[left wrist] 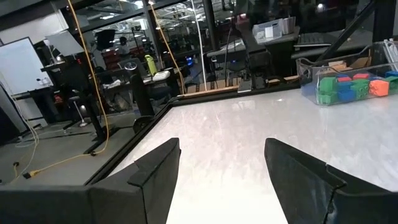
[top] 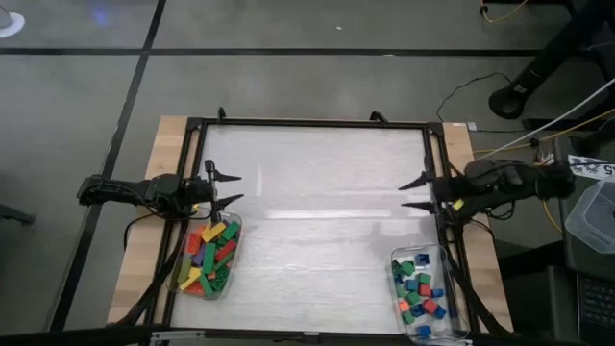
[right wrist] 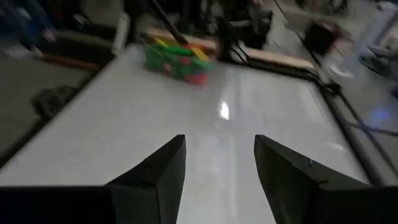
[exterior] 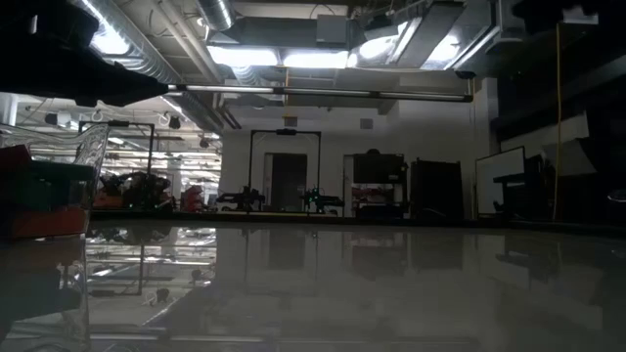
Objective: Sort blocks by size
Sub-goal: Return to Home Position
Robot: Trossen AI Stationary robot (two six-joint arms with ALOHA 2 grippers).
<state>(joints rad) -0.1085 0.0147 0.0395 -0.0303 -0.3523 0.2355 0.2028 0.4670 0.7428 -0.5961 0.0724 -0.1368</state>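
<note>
Left gripper (top: 237, 187) fingers apart, empty; right gripper (top: 404, 195) likewise; long blocks (top: 211, 255) fill left clear tub (top: 174, 284); squarish blocks (top: 419, 291) in right tub (top: 434, 258); glossy white table (top: 317, 192).

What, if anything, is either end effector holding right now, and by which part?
Nothing is held. The left end effector and the right end effector are both open and empty, over opposite sides of the table.

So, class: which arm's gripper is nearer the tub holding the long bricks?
Left. The left gripper, jaws open, hangs just beside that tub; the right gripper, jaws open too, is across the table, near the other tub.
</note>
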